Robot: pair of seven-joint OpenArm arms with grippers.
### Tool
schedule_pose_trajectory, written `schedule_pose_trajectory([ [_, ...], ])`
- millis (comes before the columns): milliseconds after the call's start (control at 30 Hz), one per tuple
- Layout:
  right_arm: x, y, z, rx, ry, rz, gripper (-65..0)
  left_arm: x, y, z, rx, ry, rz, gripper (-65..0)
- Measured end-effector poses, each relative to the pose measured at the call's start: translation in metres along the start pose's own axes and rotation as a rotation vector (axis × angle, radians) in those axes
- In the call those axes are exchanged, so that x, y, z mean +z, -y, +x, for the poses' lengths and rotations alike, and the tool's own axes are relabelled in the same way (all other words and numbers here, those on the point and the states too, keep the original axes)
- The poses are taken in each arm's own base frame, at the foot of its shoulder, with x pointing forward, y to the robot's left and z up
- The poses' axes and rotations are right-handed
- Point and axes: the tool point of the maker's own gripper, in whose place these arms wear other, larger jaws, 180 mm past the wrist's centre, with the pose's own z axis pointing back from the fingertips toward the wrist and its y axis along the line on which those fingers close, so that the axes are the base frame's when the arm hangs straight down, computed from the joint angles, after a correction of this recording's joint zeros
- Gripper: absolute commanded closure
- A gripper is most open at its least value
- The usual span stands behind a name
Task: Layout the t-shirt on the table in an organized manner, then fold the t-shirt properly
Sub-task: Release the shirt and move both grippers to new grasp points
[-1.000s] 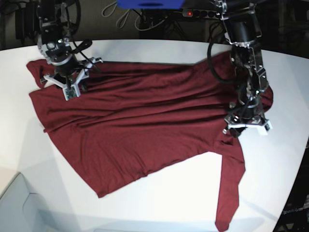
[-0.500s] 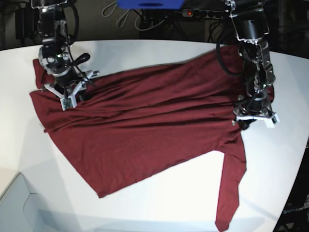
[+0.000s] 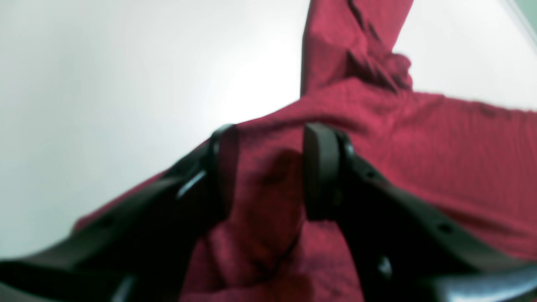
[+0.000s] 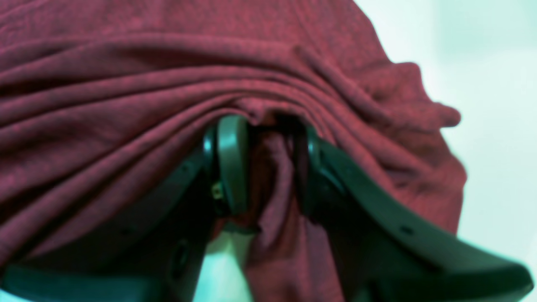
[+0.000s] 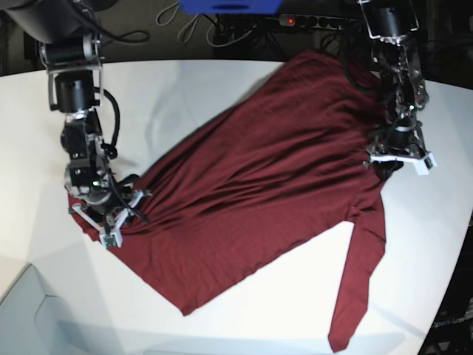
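The maroon t-shirt [image 5: 259,192] lies stretched in a diagonal across the white table [image 5: 214,89], from near left to far right. One long part of it trails toward the front edge [image 5: 353,296]. At the shirt's near-left corner, my right gripper [image 5: 111,218] is shut on a bunch of the cloth. In the right wrist view, folds of the t-shirt [image 4: 126,84] gather between the fingers of the right gripper [image 4: 270,167]. My left gripper [image 5: 395,159] is shut on the shirt's right edge, and the left wrist view shows the t-shirt [image 3: 440,159] pinched in the left gripper [image 3: 270,172].
A blue object [image 5: 229,6], a power strip [image 5: 310,21] with a red light, and cables sit behind the table's far edge. The table's curved edge runs along the front left [image 5: 29,266] and the right side [image 5: 462,222].
My right gripper has dragged its corner of the shirt from the far left toward the front left. The left gripper has moved a little farther back. The shirt has swung into a diagonal.
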Motion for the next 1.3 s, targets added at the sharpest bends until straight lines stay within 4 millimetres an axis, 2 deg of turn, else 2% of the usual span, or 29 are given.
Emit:
schedule_pose_trajectory([
  [133,-0.013,-0.020,0.024,0.049,0.023,0.036,-19.0,0.010,0.007,-0.010,-0.015,-0.015,-0.005,-25.6],
  [267,-0.022,-0.059,0.042,0.076,0.072,0.102,-19.1,0.018,0.032,-0.023,-0.005,-0.048,-0.044,-25.6],
  [333,-0.024,-0.071,0.048,0.087,0.081,0.124,-19.1,0.024,0.045,-0.031,-0.011,-0.054,-0.081,-25.6],
  [500,-0.019,-0.072,0.064,0.111,0.118,0.122,-19.1,0.037,0.074,-0.038,-0.060,-0.099,-0.150,-25.6],
  [567,-0.012,-0.072,0.078,0.120,0.159,0.120,-19.1,0.042,0.085,-0.029,-0.063,-0.077,-0.179,-25.6],
  [633,-0.002,-0.067,0.097,0.130,0.226,0.115,-19.1,0.046,0.092,-0.010,-0.069,-0.022,-0.193,-25.6],
  [733,0.021,-0.055,0.109,0.160,0.310,0.085,-19.2,0.052,0.107,0.019,-0.078,0.053,-0.234,-25.6],
  [800,0.036,-0.057,0.103,0.167,0.342,0.087,-19.2,0.057,0.116,0.031,-0.080,0.093,-0.259,-25.6],
  [933,0.061,-0.077,0.072,0.138,0.342,0.119,-19.2,0.054,0.123,0.036,-0.079,0.092,-0.266,-25.6],
  [1033,0.078,-0.097,0.058,0.094,0.357,0.152,-19.2,0.046,0.141,0.059,-0.068,0.158,-0.304,-25.6],
  [1200,0.104,-0.135,0.012,0.029,0.303,0.218,-19.2,0.027,0.146,0.065,-0.055,0.143,-0.295,-25.6],
  [1300,0.121,-0.161,-0.002,-0.030,0.283,0.252,-19.2,0.018,0.150,0.074,-0.044,0.153,-0.295,-25.6],
])
